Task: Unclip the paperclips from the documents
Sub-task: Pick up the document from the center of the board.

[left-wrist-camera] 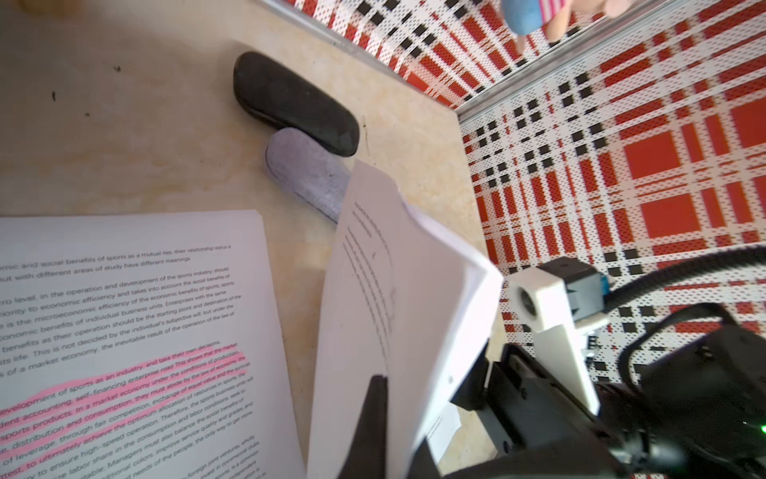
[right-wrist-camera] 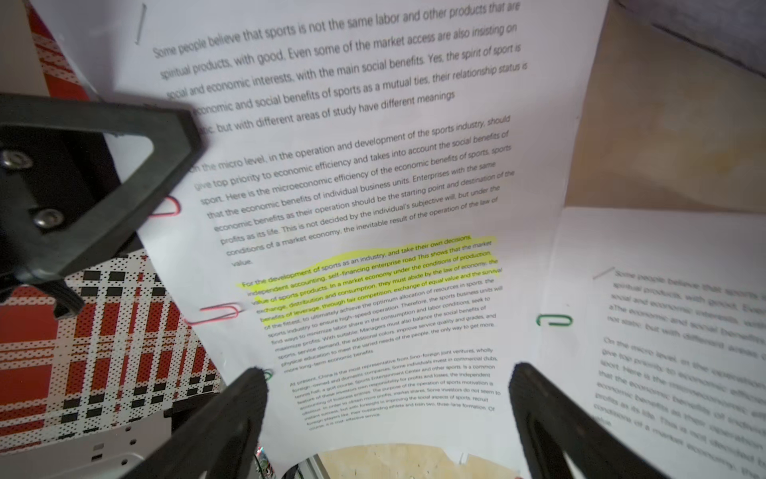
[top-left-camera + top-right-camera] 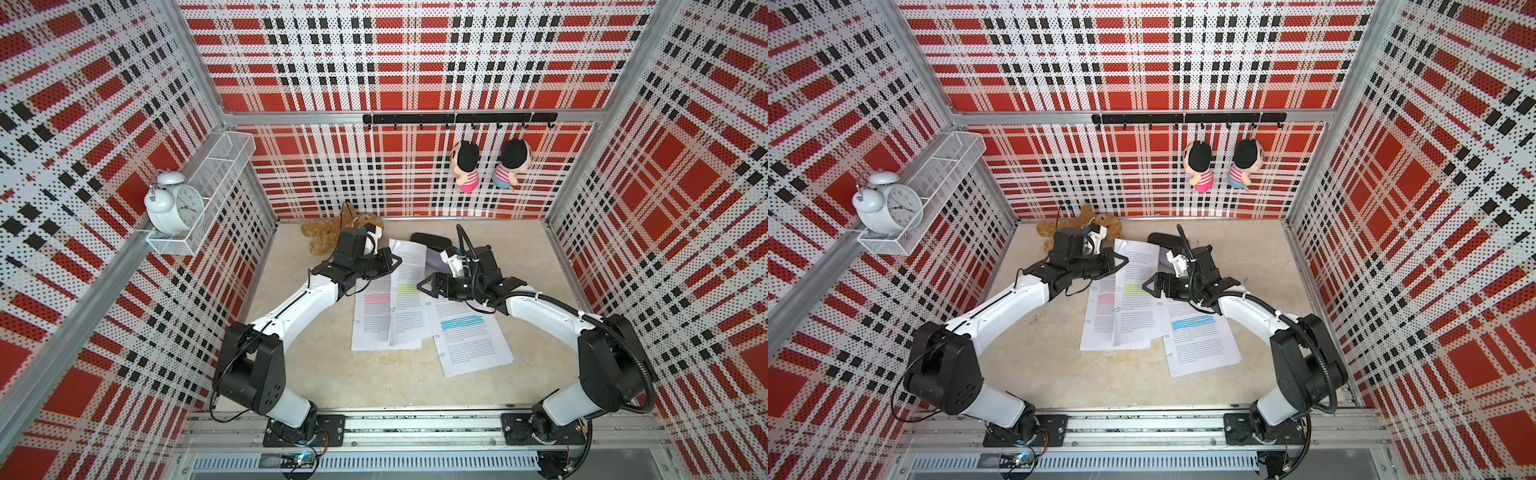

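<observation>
Three documents lie side by side in both top views: pink-banded [image 3: 372, 316], yellow-banded [image 3: 409, 307] and blue-banded [image 3: 469, 336]. My left gripper [image 3: 397, 260] [image 1: 398, 414] is shut on the far edge of the yellow-banded document [image 1: 393, 290], which it holds raised and curled off the table. My right gripper [image 3: 419, 285] [image 2: 387, 373] hovers open over that sheet [image 2: 373, 186]. Two pink paperclips [image 2: 215, 313] [image 2: 168, 207] sit on its edge. One green clip [image 2: 267, 374] peeks by my right fingertip, and another green clip [image 2: 554, 320] is on the neighbouring document [image 2: 663, 331].
A black glasses case [image 3: 430, 241] and a grey case [image 1: 306, 178] lie just behind the papers. A brown plush bear [image 3: 322, 237] sits at the back left. Two dolls [image 3: 467, 166] hang on the back wall. A white alarm clock [image 3: 174, 203] stands on the left shelf.
</observation>
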{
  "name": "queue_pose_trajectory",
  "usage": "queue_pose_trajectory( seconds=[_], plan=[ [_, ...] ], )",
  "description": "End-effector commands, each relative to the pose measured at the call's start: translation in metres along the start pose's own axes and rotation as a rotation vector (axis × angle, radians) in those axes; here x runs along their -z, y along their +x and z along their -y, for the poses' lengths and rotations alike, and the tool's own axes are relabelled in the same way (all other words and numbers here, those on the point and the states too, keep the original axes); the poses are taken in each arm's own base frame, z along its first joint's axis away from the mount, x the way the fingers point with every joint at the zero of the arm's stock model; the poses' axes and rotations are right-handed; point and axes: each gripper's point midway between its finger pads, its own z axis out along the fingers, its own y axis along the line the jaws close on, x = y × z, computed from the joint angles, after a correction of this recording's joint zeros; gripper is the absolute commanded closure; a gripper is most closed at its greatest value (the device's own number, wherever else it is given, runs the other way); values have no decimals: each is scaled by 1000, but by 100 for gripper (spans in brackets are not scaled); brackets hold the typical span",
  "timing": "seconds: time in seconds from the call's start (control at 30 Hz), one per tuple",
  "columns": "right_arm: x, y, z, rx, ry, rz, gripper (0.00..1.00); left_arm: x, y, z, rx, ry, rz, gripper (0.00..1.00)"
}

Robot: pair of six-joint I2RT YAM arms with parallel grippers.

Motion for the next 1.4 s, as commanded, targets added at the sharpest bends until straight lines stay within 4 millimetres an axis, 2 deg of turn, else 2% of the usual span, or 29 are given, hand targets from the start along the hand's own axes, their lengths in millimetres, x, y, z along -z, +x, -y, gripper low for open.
queue_pose_trajectory(
  seconds=[0.0, 0.27, 0.5, 0.63, 0.8, 0.9, 1.07, 1.23, 1.37],
  plan=[
    [9, -20, -32, 167, -147, 133, 0, 21, -6, 31, -72, 62, -9, 100],
    [28, -33, -40, 462, -289, 395, 0, 52, -8, 60, -179, 80, -13, 100],
    [26, -48, -37, 545, -374, 451, 0, 78, -13, 80, -240, 120, 1, 100],
    [14, -52, -37, 538, -443, 417, 0, 89, -17, 97, -268, 177, 8, 100],
    [15, -62, -49, 554, -555, 469, 0, 97, -17, 115, -307, 259, -11, 100],
    [21, -66, -61, 554, -629, 489, 0, 100, -20, 113, -331, 275, -4, 100],
    [42, -68, -81, 538, -711, 541, 0, 103, -33, 93, -304, 262, 64, 100],
    [55, -61, -102, 541, -745, 513, 17, 97, -40, 79, -276, 252, 106, 100],
    [61, -60, -107, 530, -728, 508, 32, 93, -43, 77, -266, 254, 123, 100]
  ],
)
